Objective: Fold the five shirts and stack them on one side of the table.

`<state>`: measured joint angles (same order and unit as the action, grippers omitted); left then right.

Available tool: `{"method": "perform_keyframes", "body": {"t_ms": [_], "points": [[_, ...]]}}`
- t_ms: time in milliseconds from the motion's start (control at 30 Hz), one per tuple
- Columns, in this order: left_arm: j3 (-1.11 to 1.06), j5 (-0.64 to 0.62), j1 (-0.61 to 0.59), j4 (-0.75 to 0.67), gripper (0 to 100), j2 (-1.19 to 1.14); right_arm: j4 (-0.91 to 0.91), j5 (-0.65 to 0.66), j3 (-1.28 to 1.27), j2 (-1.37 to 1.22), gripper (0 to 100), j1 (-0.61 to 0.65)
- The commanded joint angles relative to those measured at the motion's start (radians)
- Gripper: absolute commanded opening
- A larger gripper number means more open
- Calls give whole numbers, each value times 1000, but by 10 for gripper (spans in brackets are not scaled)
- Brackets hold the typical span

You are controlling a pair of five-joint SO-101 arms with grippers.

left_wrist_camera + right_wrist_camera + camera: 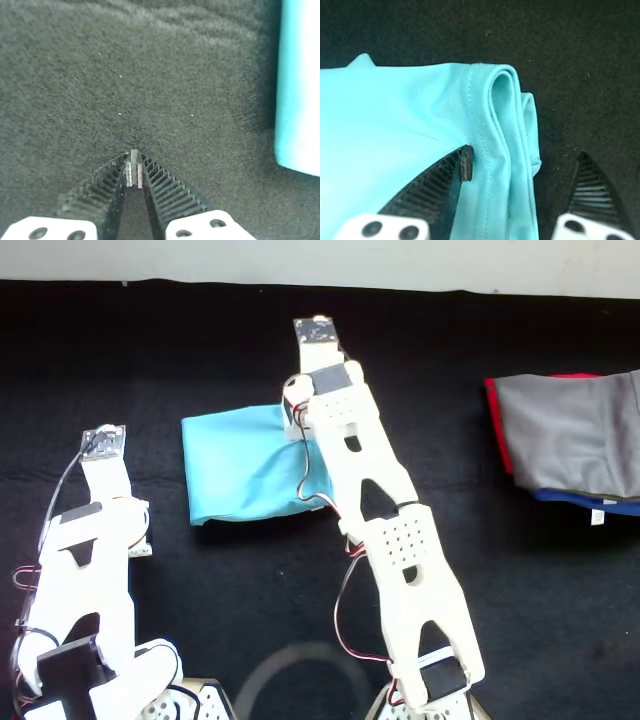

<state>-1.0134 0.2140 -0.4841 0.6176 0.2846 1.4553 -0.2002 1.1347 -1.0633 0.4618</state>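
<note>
Bench point(250, 340): covered edge to edge with a black cloth; it carries both arms and all the shirts.

Turquoise shirt point(245, 465): folded into a rough rectangle and lying flat near the middle of the bench, between the two arms, with its right-hand part under the right arm point(350, 450).

Right claw point(524, 165): released, jaws spread wide. They straddle a rolled, doubled edge of the turquoise shirt close to one corner. One fingertip point(465, 162) is over the fabric; the other is over bare black cloth just beside the edge.

Left claw point(134, 172): clenched on nothing, its ribbed tips meeting. It hangs over bare cloth, near the shirt's edge but apart from it.

Left arm point(95, 540): stands to the left of the turquoise shirt.

Stack: a grey shirt point(570, 435) lies folded on top at the right side of the bench, well apart from the turquoise shirt. A red edge point(497, 425) shows along its left side, and a blue shirt point(580, 502) shows underneath at the near side.
</note>
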Motion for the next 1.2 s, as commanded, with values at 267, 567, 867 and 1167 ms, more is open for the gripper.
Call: {"method": "perform_keyframes", "body": {"t_ms": [267,567,867,1167], "points": [[1,8,-2,-18,10,25,13,224,38,-15,10,30],[1,8,-2,-18,10,25,87,276,44,59,5,28],[1,8,-2,-18,10,25,188,356,42,260,5,-82],[-7,8,-1,-34,10,25,309,473,31,506,5,-331]]}}
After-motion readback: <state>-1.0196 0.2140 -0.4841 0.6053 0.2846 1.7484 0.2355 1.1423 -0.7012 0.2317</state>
